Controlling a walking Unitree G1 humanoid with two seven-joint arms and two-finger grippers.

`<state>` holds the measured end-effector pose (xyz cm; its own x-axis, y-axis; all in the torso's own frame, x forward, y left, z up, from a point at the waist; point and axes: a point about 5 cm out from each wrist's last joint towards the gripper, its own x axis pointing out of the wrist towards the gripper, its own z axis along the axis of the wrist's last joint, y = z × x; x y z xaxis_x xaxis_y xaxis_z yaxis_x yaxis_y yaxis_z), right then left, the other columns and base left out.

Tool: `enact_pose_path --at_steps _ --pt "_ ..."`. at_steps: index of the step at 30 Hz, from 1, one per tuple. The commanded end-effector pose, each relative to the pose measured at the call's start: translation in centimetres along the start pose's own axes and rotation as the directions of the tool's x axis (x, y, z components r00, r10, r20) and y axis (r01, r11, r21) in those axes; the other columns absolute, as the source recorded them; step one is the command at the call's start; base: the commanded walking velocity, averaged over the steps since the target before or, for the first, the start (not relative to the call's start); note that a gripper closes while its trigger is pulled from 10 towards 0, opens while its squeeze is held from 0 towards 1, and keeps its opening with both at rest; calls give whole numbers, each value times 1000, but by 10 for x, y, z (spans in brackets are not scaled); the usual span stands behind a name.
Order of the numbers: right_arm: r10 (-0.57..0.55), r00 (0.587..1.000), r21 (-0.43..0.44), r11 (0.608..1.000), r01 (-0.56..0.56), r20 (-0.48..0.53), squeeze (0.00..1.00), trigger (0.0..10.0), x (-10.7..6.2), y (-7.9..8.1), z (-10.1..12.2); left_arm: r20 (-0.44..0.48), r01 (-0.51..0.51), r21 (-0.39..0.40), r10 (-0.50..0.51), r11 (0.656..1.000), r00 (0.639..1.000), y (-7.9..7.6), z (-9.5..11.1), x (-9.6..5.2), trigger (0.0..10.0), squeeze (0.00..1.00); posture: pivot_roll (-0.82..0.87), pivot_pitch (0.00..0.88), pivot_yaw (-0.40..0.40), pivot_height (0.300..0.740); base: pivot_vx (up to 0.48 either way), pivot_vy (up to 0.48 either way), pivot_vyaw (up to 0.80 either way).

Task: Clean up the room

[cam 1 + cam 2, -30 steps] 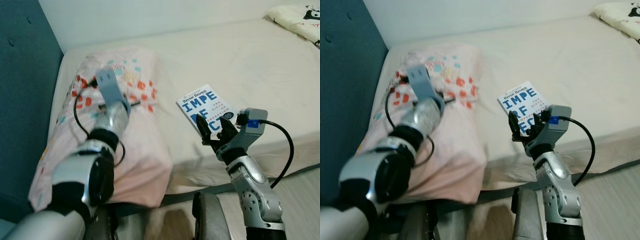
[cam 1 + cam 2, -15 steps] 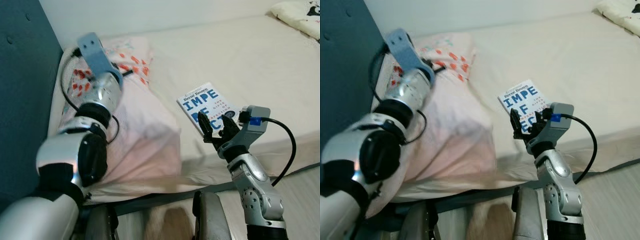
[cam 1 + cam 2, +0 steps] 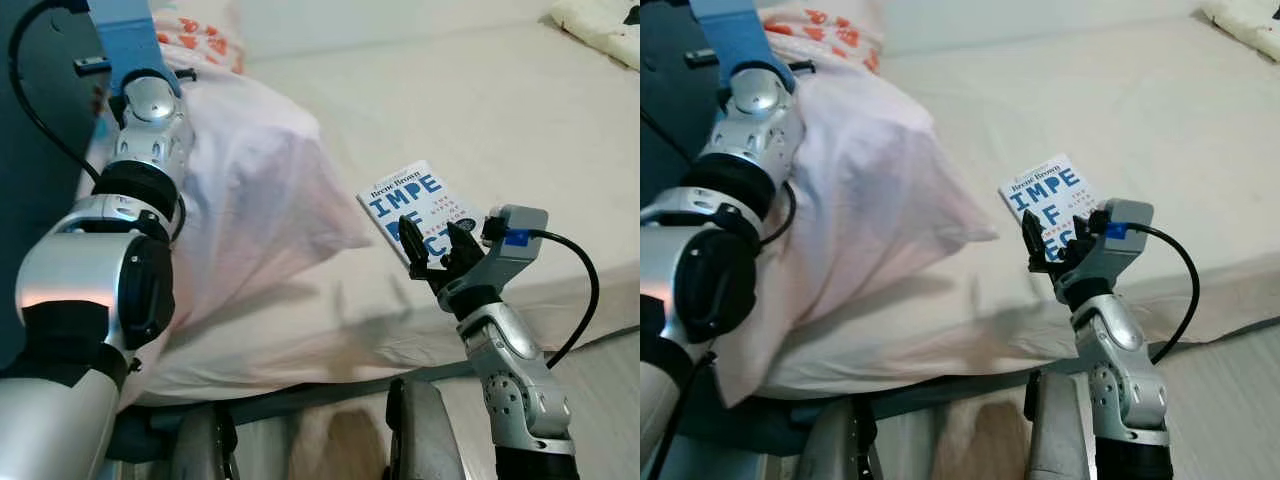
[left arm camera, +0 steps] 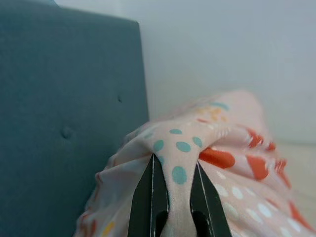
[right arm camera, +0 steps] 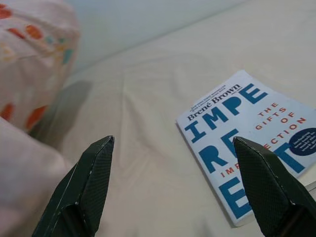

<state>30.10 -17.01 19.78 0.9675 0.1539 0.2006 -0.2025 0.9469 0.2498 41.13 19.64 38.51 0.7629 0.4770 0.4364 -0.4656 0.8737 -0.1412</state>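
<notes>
Just beyond the wide-open right jaws point(image 3: 432, 252), the book point(image 3: 415, 203) lies flat on the bed point(image 3: 520, 120); left jaws point(image 4: 174, 197) pinch the raised pillow point(image 3: 250, 190).

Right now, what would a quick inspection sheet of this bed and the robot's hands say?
Surface: cream bed sheet, a little wrinkled.
Job's things: pink spotted pillow, one end lifted off the bed near the headboard; white book with blue letters, lying flat near the bed's front edge.
Clutter: second patterned pillow at the far right corner.
Grippers: left gripper pinching a fold of the pillow's fabric; right gripper spread wide, held low beside the book, not touching it.
Cables: black cable looping from the right wrist; another on the left arm.
Surroundings: teal padded headboard, pale wall, wood floor.
</notes>
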Motion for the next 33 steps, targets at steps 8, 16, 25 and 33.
enact_pose_path --at_steps 8,16,25,33 --pt "16 1000 13 1000 -17 26 0 10000 1 4 8 315 28 18 -32 999 949 -8 65 4 0 0 -47 205 80 526 0 0 0" --pt "17 1000 22 1000 -18 17 0 10000 -2 7 3 52 303 252 -326 919 944 -39 -58 -47 0 0 -44 217 83 526 0 0 0" --pt "16 1000 32 999 -16 9 0 10000 -7 8 0 -128 272 420 -240 866 962 -9 -121 -69 0 0 -60 233 92 526 0 0 0" --pt "12 1000 33 999 -12 3 0 10000 -11 8 0 -121 162 388 -125 907 985 4 -112 -56 0 0 -66 243 95 526 0 0 0"
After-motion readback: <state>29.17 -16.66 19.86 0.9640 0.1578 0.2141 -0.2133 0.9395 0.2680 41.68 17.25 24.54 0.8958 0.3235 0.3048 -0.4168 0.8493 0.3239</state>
